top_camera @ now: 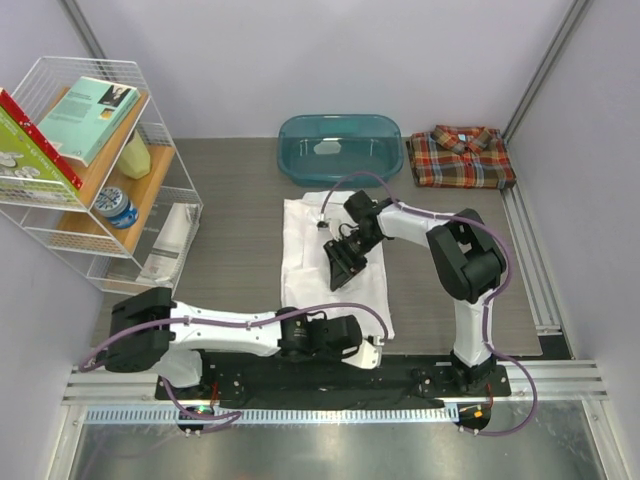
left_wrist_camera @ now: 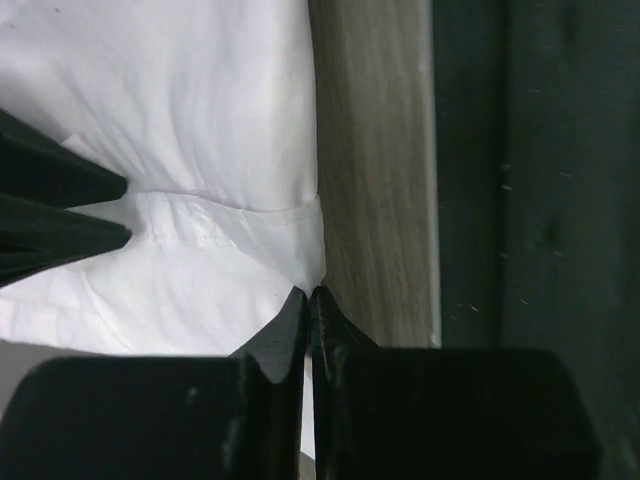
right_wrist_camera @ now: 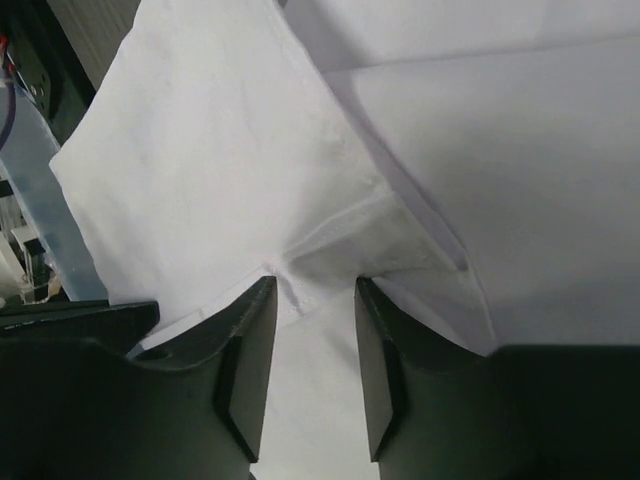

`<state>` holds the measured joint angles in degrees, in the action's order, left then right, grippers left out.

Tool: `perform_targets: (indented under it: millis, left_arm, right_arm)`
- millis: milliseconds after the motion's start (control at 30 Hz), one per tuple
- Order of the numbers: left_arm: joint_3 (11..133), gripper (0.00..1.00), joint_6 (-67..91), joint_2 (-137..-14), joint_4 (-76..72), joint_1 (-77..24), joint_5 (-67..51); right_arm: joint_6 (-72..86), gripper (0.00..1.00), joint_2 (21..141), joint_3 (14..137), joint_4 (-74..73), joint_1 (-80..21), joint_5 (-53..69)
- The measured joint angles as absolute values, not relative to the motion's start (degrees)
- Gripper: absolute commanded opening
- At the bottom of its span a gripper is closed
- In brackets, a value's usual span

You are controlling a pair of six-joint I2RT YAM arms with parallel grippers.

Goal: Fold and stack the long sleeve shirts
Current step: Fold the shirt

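The grey wood-grain counter point(top_camera: 240, 280) carries everything. On its left side stands a white wire rack point(top_camera: 110, 70) with books and a few small items on its shelves.

The white shirt point(top_camera: 305, 270) lies spread flat in the middle of the counter as a long rectangle, its far edge just short of the teal tub point(top_camera: 300, 160) at the back. The plaid shirt point(top_camera: 465, 158) lies folded, collar up, in the far right corner, beside the tub and well apart from the white one.

The right claw point(top_camera: 340, 275) points down onto the middle of the white shirt. In the right wrist view its jaws stand a narrow way apart point(right_wrist_camera: 313, 285), with a small pucker of white cloth at the tips, not clamped.

The left claw point(top_camera: 372, 350) lies low at the middle of the shirt's near edge. In the left wrist view its jaws are pressed together point(left_wrist_camera: 308, 295), pinching the hem at the shirt's edge, with bare counter beside it.
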<state>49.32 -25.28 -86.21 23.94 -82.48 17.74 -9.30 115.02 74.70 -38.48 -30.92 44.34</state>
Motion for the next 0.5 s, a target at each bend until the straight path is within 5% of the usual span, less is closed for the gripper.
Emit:
perform_targets:
  millis: [500]
  left_arm:
    - [70.61, 0.0, -19.79, -81.21, 54.26, -79.29, -17.76]
  right_arm:
    - [-16.97, 0.51, 117.58, 103.83, -49.39, -25.96, 34.94]
